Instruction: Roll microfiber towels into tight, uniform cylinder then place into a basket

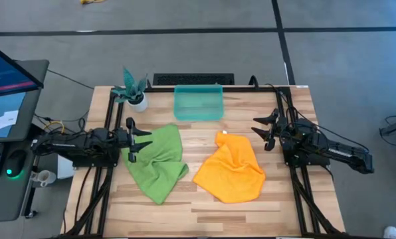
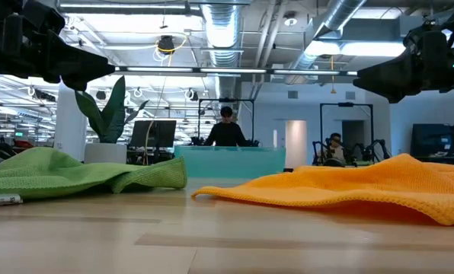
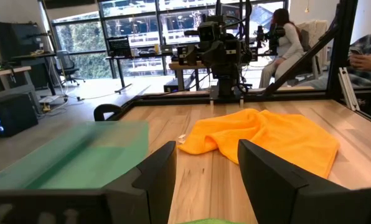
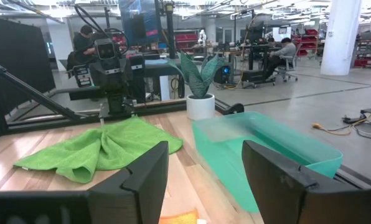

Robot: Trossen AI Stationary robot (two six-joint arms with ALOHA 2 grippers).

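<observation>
A lime green towel point(image 1: 157, 161) lies crumpled and spread on the table's left half, an orange towel point(image 1: 232, 169) on the right half. The teal basket point(image 1: 198, 103) stands at the table's far edge, in the middle. My left gripper point(image 1: 130, 141) hovers open at the green towel's left edge, above it, pointing level toward the right. My right gripper point(image 1: 267, 130) hovers open just right of the orange towel's far corner, pointing level toward the left. In the left wrist view the orange towel point(image 3: 266, 137) lies ahead of the fingers; in the right wrist view the green towel point(image 4: 98, 149) and basket point(image 4: 266, 152).
A white pot with a teal plant point(image 1: 135, 93) stands at the far left corner of the table. Bare wood shows along the near edge point(image 1: 204, 212) and between the towels. A desk with a monitor and keyboard point(image 1: 5, 99) stands left of the table.
</observation>
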